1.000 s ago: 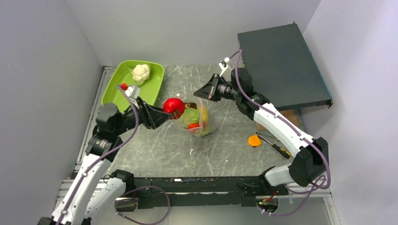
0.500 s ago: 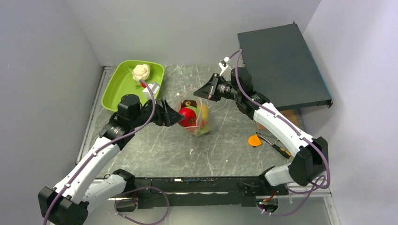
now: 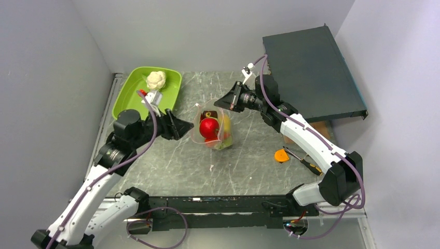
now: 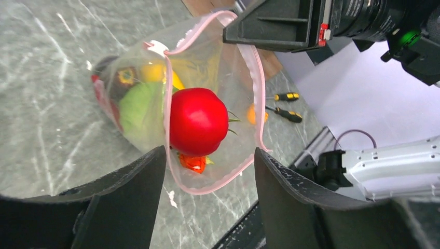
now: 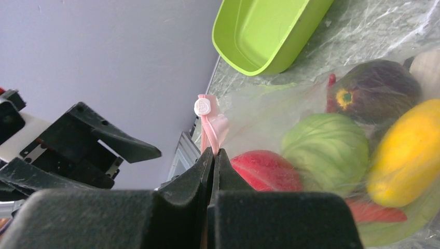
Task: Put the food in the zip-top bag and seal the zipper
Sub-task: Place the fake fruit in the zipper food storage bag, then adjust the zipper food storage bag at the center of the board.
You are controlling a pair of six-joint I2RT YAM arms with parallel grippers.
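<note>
Tomato [image 3: 209, 127]: sat inside the zip-top bag [image 3: 224, 136] on the table [image 3: 249, 155], atop the other toy food; a second earlier the left arm carried it.
Left fingers [image 3: 179, 127]: stood spread and empty, drawn back from the bag's mouth.
Right fingers [image 5: 214, 155]: stayed pinched on the zipper [image 4: 258, 78].

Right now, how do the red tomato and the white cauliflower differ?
Colour: the tomato is smooth red, the cauliflower lumpy white. Place: the tomato sits in the open mouth of the zip-top bag, the cauliflower lies in the green tray, not yet bagged. Both are toy food, neither gripped.
</note>
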